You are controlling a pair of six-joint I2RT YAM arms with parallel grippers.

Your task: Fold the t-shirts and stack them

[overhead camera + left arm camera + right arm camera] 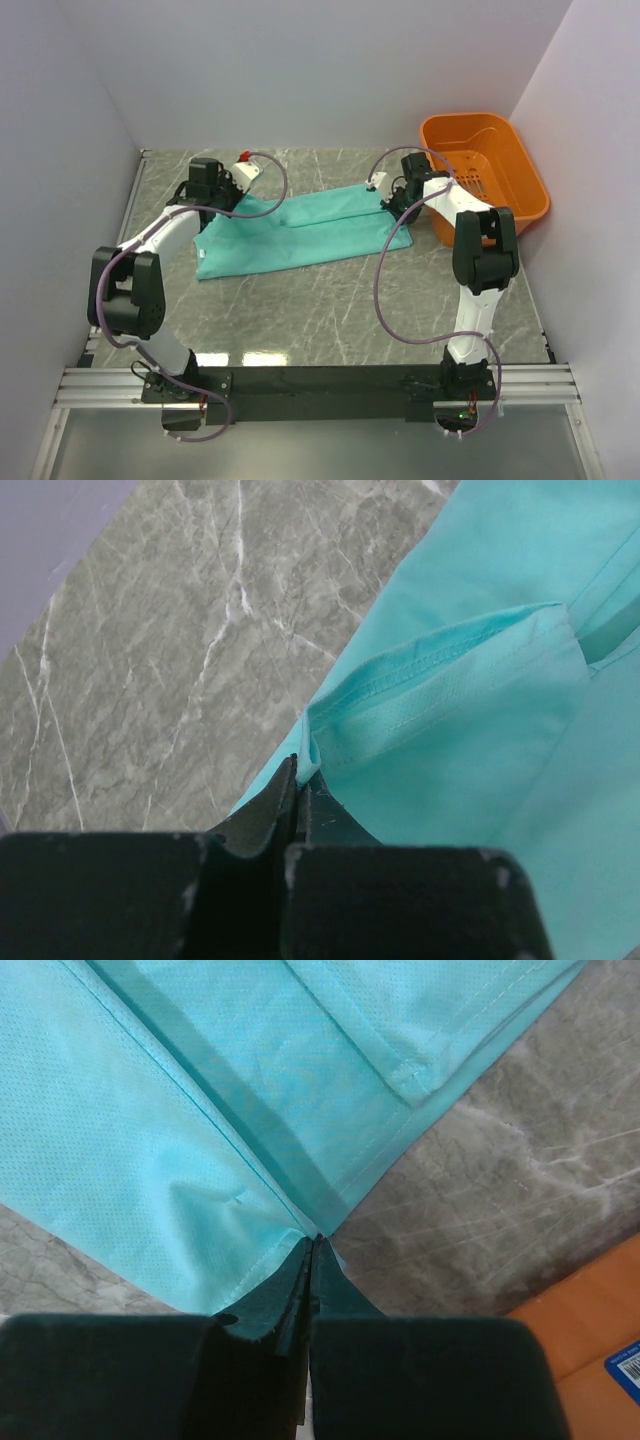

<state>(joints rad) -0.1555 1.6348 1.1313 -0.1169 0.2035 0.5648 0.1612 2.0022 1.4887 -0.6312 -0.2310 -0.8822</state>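
Shirt (300, 232) (one only, plain teal) lies spread on the table (320, 315), running from left of centre toward the far right. Its right end stops just beside the basket (528, 190), the single orange one, in the far right corner. Two arms reach over the cloth: the left arm (125, 290) to the shirt's far left edge, the right arm (485, 250) to its far right end.

The top view gives this layout but not how the jaws stand; the wrist views do. The left gripper (297, 770) has its jaws pressed together on a corner of stitched hem, with the shirt (480, 770) filling the right of that view and bare table (150, 630) on the left. The right gripper (313, 1245) is likewise clamped on a corner of the shirt (200, 1110), where several hemmed layers meet. Only this view shows the basket (590, 1310) up close, with a small blue and white label (625, 1365) on it.
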